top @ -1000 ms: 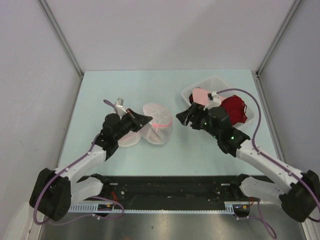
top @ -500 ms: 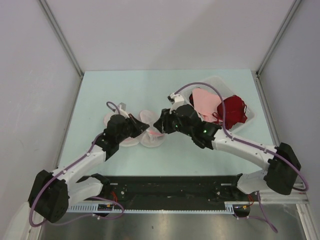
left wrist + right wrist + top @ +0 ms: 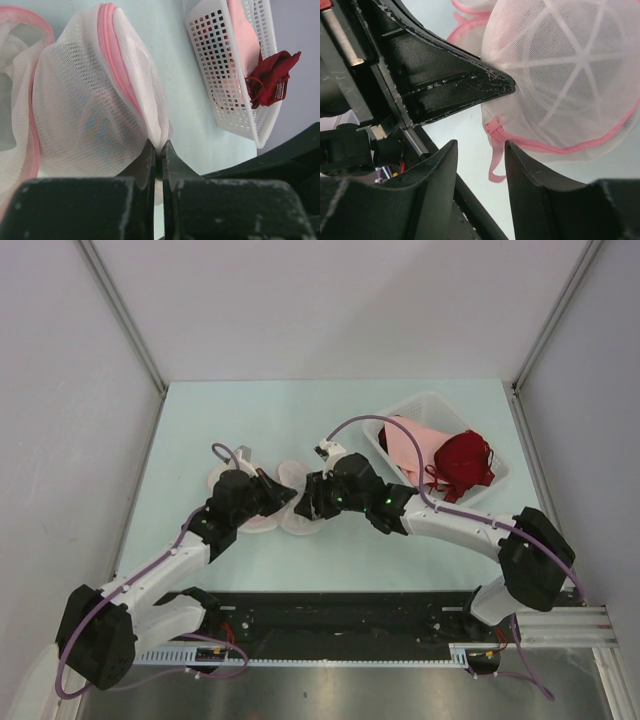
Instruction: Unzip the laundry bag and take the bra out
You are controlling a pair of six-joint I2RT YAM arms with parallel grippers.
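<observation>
two claws meet at the bag, which lies on the table a little left of the middle, between the two arms. the bag is white mesh, crumpled and partly flattened, with a pink zip trim running over its rounded side.

the left claw is closed tight, its tips pinching a fold of the mesh at the bag's lower edge, just below the trim. the right claw reaches in from the other side, close against the left one. its jaws stand partly apart, and a thin pink tab at the end of the zip hangs in the gap between them. the tab lies nearer one finger, and the jaws are not clamped on it. in the right wrist view one black finger of the left claw presses on the mesh just above that tab.

what is inside the bag shows only as a dim shade through the mesh, and i cannot tell what it is.

at the right rear of the table stands a white slotted basket, well apart from the bag. a pink garment lies in its left half and a red garment in its right half, the red one hanging a little over the rim.
</observation>
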